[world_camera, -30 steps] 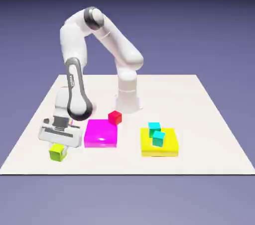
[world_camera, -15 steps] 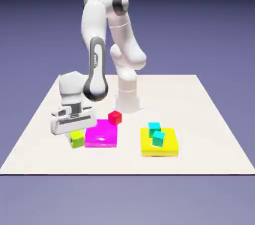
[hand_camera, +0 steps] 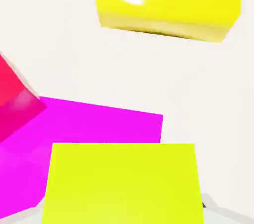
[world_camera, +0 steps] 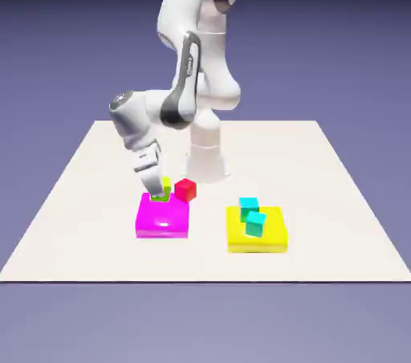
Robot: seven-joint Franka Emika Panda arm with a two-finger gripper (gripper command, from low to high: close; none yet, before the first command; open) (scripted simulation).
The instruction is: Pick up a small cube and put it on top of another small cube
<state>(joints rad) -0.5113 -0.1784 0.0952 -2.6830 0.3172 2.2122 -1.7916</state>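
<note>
My gripper [world_camera: 160,193] is shut on the small lime-green cube [world_camera: 167,185] and holds it just above the back edge of the flat magenta block [world_camera: 163,218]. The red cube [world_camera: 185,188] stands close by on the exterior view's right of the held cube, on the magenta block's back right corner. In the hand view the small lime-green cube [hand_camera: 124,183] fills the bottom and hides the fingertips. Beyond it lie the magenta block [hand_camera: 99,121] and, at the left edge, the red cube [hand_camera: 12,91].
A flat yellow block [world_camera: 257,234] lies on the exterior view's right of the magenta one, with two cyan cubes [world_camera: 249,206] [world_camera: 255,223] on it. The yellow block [hand_camera: 168,5] also shows at the top of the hand view. The robot's white base [world_camera: 206,157] stands behind the red cube.
The gripper has carried the lime-green cube from the table's front left, up and toward the exterior view's right, to the magenta block's back edge beside the red cube. The arm swung with it.
</note>
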